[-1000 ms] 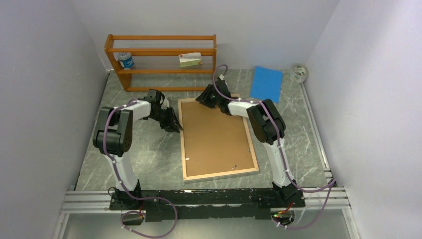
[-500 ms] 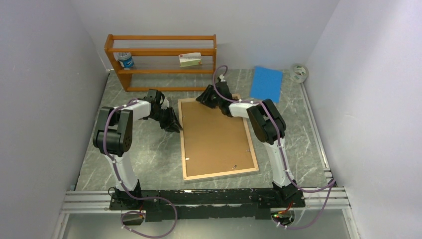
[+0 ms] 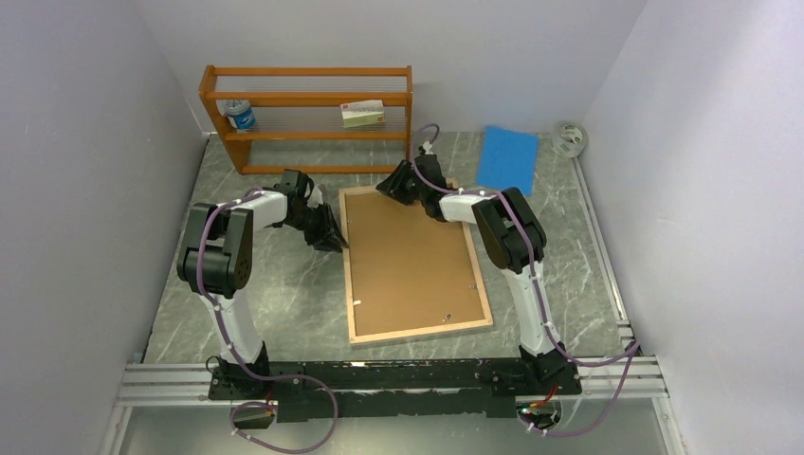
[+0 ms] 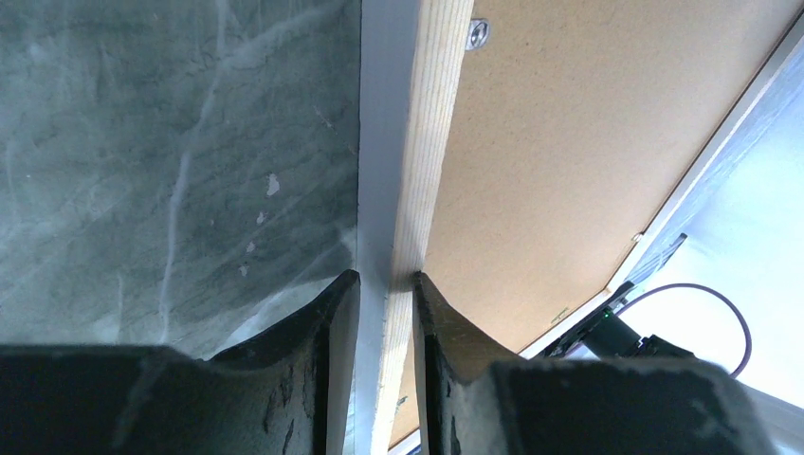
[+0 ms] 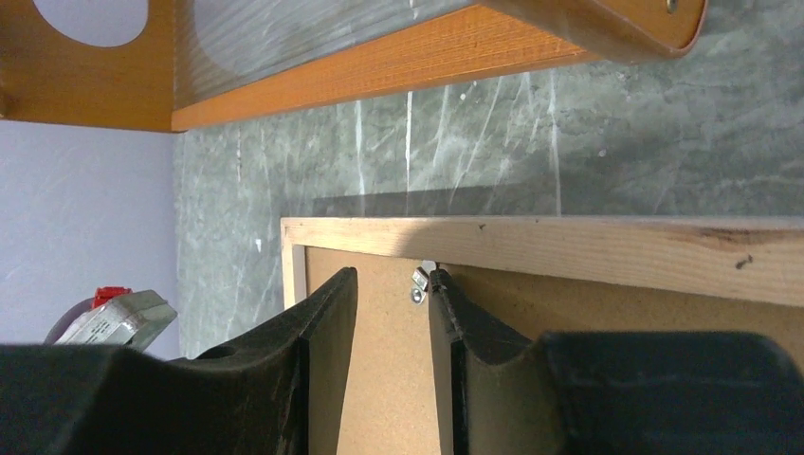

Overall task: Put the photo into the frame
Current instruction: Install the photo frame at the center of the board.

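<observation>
The frame (image 3: 422, 330) lies face down on the table, light wood reverse up, with the brown backing board (image 3: 412, 256) set in it. The photo is hidden. My left gripper (image 3: 334, 239) is shut on the frame's left rail; in the left wrist view the fingers (image 4: 341, 313) clamp the white and wood rail (image 4: 431, 142). My right gripper (image 3: 391, 190) hovers over the far rail (image 5: 588, 246), jaws a little apart and empty (image 5: 393, 277), the right fingertip (image 5: 441, 284) touching a small metal clip (image 5: 418, 284) on the backing board (image 5: 389, 379).
An orange shelf rack (image 3: 308, 100) stands just behind the frame, close in the right wrist view (image 5: 379, 66). A blue sheet (image 3: 507, 158) and a tape roll (image 3: 570, 138) lie at the back right. Another clip (image 4: 477, 34) sits on the left rail.
My right gripper has shifted slightly to the right along the far edge of the frame. The left gripper and the frame have not moved.
</observation>
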`<state>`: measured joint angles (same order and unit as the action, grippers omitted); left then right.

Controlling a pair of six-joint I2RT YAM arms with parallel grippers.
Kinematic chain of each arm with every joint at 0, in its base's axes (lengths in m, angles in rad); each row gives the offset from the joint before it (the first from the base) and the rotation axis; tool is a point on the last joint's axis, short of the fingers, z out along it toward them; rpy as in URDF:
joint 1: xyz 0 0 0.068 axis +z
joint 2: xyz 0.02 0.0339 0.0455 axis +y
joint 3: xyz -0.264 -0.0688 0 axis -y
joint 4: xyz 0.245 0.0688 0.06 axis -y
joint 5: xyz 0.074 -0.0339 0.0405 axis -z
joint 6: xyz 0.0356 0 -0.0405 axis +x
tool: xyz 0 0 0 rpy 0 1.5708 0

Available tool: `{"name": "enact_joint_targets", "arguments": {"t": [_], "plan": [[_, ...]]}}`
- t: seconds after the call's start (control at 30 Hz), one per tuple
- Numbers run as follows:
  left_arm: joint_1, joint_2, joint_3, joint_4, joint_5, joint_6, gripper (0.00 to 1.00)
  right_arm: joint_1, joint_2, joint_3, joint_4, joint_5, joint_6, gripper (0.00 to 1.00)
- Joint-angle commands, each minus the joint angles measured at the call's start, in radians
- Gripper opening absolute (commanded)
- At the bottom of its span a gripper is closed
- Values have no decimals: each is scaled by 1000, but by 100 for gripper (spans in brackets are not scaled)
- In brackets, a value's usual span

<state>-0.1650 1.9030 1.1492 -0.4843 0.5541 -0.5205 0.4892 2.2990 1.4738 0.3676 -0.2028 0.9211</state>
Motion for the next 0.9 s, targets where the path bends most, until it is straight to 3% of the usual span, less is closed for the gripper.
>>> {"name": "enact_joint_targets", "arguments": {"t": [0.0,0.23,0.5,0.87], "plan": [[5,25,8,-17,-68,32,31,-6,54,37,-19,-46,9,38],[5,32,8,-17,-63,34,31,-6,107,60,41,-106,31,38],[5,52,30,-27,-68,43,31,-2,135,41,223,-249,77,38],[6,115,88,-34,-48,79,40,22,148,60,198,-245,81,31]]}}
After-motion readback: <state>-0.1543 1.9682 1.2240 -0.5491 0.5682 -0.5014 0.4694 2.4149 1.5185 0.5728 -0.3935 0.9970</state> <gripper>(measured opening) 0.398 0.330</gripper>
